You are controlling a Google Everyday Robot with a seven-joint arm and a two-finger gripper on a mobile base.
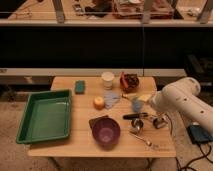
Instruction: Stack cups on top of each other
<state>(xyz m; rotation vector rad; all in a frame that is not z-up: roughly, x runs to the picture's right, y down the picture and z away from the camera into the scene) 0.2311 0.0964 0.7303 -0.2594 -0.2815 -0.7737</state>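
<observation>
Room: dim, with dark shelving across the far side and a wooden tabletop (80,145) in the middle.
Tray (45,94): green, on the left part of the tabletop, holding no cup.
White cup (107,80): upright at the far edge near the middle, well apart from the other two cups.
Bowl (106,132): purple, at the near edge and left of the steel cup; it is not part of the stack.
Blue cup (136,104): upright, right of centre, on the far side of the steel cup with a dark tool (135,116) lying between them.
Steel cup (136,125): upright and near the right end, the closest cup to the end effector.
End effector (160,121): well above the tabletop at the right end, fingers apart and nothing held.
Key relation: the steel cup sits just left of the end effector at about the same depth. The blue cup lies left and farther, and the white cup farthest.
Axis: all three cups stand with mouths up, so a grasp probably has to come at the rim or the side.
Arm (182,100): the only arm, white, entering from the right and bent down towards the tabletop.
</observation>
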